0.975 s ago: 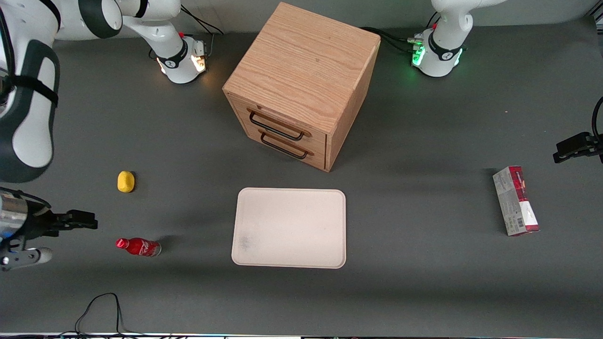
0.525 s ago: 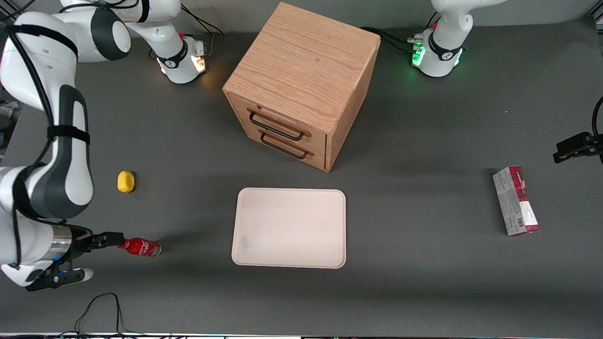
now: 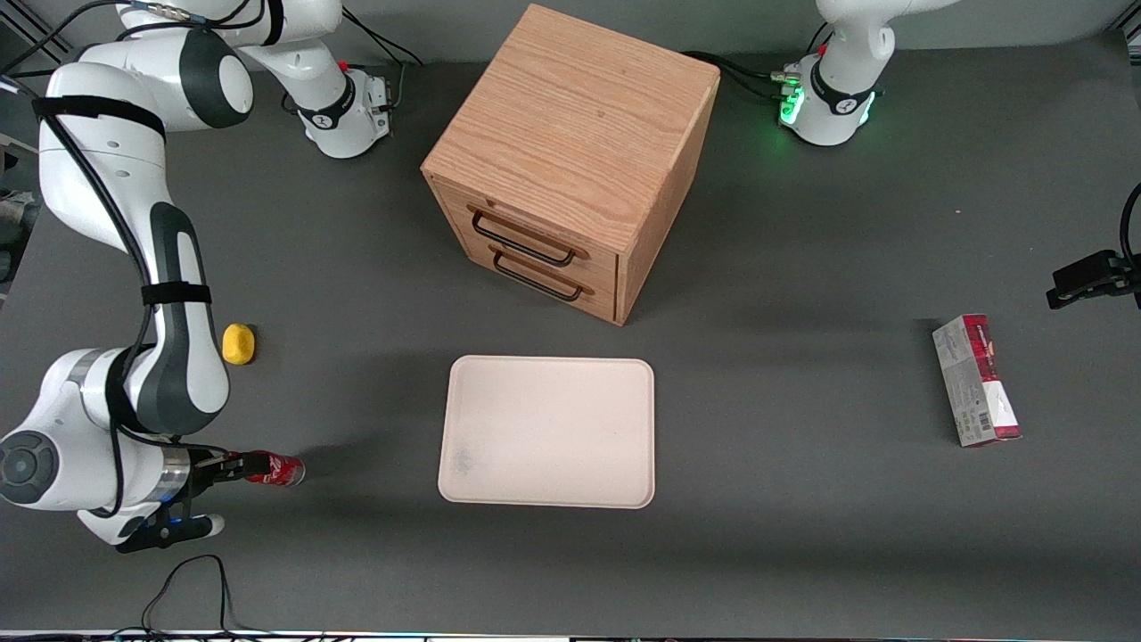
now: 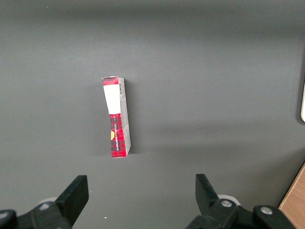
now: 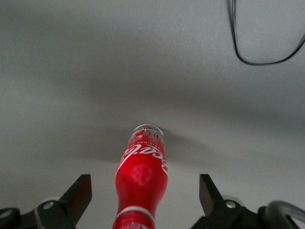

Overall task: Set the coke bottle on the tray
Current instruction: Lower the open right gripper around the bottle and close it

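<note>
The coke bottle [image 3: 278, 469] is small and red with white script, and it stands upright on the grey table toward the working arm's end. My right gripper [image 3: 228, 470] sits well above the table at its cap end. In the right wrist view the gripper [image 5: 144, 181] is open, one black finger on each side of the bottle [image 5: 143, 167] near its neck, with gaps on both sides. The bottle's silvery base points away from the gripper. The cream-white tray [image 3: 548, 432] lies flat beside the bottle, in front of the cabinet, with nothing on it.
A wooden drawer cabinet [image 3: 570, 160] stands farther from the front camera than the tray. A yellow lump [image 3: 238, 344] lies beside my forearm. A red-and-grey carton [image 3: 976, 379] lies toward the parked arm's end. A black cable [image 3: 192, 580] loops near the table's front edge.
My right arm has swung in from the table's end, and the gripper has come down until its open fingers straddle the bottle's cap end. The bottle has not moved.
</note>
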`<control>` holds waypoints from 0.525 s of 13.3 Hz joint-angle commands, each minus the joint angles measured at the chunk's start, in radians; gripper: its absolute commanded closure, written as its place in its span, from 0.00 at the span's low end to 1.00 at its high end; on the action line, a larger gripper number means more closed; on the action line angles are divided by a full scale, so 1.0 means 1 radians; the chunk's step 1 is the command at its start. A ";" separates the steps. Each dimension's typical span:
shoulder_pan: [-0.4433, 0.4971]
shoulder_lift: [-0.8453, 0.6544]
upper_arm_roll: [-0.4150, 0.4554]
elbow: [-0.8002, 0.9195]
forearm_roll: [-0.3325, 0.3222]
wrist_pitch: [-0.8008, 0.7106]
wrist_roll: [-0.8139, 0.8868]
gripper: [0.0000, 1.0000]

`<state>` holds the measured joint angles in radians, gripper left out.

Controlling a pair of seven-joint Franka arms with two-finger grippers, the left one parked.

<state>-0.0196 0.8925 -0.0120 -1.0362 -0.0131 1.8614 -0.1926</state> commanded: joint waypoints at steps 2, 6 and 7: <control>-0.003 -0.047 0.004 -0.045 0.010 0.010 -0.004 0.00; -0.003 -0.087 0.004 -0.083 0.010 -0.004 -0.004 0.00; -0.003 -0.090 0.004 -0.088 0.010 -0.004 -0.004 0.00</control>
<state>-0.0196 0.8522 -0.0120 -1.0600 -0.0131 1.8598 -0.1926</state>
